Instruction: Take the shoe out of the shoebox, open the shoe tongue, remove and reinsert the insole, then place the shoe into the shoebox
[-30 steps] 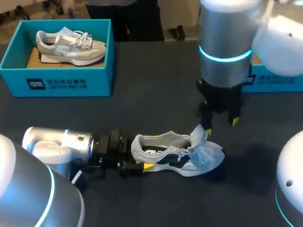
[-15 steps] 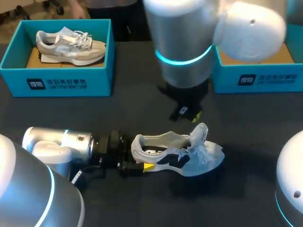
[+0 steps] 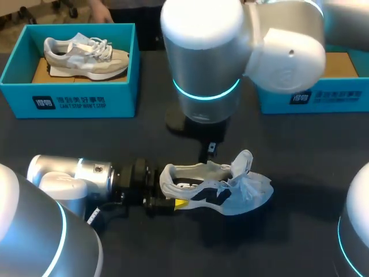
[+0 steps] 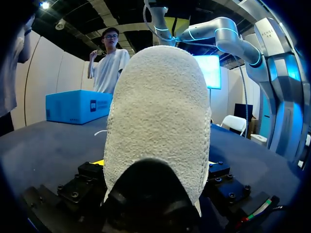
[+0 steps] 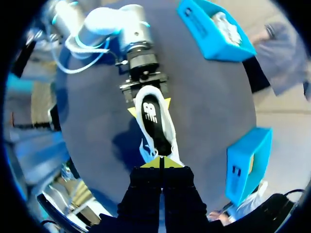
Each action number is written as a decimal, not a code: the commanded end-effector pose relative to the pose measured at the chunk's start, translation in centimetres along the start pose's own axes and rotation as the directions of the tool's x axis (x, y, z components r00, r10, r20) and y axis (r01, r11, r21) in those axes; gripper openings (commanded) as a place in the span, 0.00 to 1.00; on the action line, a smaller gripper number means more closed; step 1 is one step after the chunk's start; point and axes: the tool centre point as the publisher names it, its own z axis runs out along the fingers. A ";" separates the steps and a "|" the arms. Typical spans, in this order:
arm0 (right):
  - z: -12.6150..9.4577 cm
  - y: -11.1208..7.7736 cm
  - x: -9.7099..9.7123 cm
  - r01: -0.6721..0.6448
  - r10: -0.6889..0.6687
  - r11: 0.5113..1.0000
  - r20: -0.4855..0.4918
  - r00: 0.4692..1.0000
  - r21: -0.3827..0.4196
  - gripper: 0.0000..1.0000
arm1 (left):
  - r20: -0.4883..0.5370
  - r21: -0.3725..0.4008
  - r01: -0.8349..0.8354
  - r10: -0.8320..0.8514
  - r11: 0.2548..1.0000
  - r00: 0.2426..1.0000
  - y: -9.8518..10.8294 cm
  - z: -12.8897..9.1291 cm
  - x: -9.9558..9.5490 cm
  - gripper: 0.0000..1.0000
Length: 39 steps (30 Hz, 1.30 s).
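The grey-and-white mesh sneaker (image 3: pixel 216 190) near the dark table's (image 3: pixel 311 156) front edge is blocked at the heel by the clamped left gripper (image 3: pixel 168 203) and overhead by the right gripper (image 5: pixel 161 163), fingertips together, under its bulky silver arm (image 3: pixel 202 52). Open surface lies past the toe toward the right edge; a teal cardboard shoebox (image 3: pixel 75 101) stands at the far left corner, a second teal shoebox (image 3: pixel 314 98) at the far right

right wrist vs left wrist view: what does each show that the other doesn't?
Right wrist only: the insole inside the shoe, the box holding a second shoe. Left wrist only: the heel close up, the right arm overhead. Both: the shoe, left fingers gripping its heel, the other blue box.
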 end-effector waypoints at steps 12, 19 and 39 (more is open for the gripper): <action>5.8 2.1 0.3 0.239 -0.241 0.970 -0.080 0.967 -0.036 0.00 | 0.000 0.000 -0.001 0.001 1.000 1.000 0.0 0.0 0.0 0.00; 8.6 3.2 0.6 0.248 -0.252 0.967 -0.098 0.963 -0.052 0.00 | 0.000 0.000 -0.001 0.001 1.000 1.000 0.0 0.0 0.0 0.00; 12.5 4.3 0.5 0.266 -0.279 0.953 -0.075 0.957 -0.147 0.00 | 0.000 0.000 -0.001 0.001 1.000 1.000 0.0 0.0 0.0 0.00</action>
